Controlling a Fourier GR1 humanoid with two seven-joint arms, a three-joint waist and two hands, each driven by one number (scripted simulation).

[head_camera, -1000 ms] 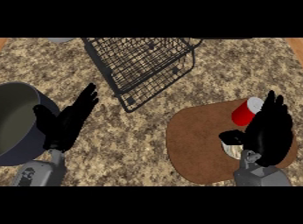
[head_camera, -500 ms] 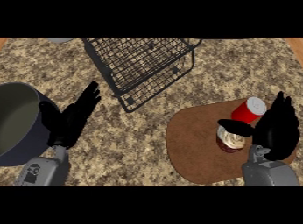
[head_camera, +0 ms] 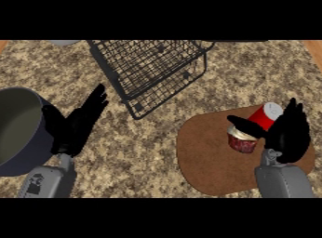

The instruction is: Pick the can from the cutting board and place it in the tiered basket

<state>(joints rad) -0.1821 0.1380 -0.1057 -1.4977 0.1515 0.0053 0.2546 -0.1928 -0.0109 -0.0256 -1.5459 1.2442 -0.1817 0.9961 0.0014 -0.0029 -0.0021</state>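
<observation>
Your right hand was over the right part of the cutting board, fingers straight and pointing far, thumb spread toward the left, gripping nothing. The can stood upright on the far right of the board, red body with a pale end facing up, just beside your fingers; whether they touched it, you could not tell. A cupcake sat just near-left of the can, under your thumb. The can looked stiff and light, with a smooth side that would likely slip and roll, so you were best taking it across the round body, thumb on one side and fingers opposite, clear of the cupcake. Your left hand rested open at the left beside the pot. The tiered basket stood far, toward the middle, well apart from the can.
</observation>
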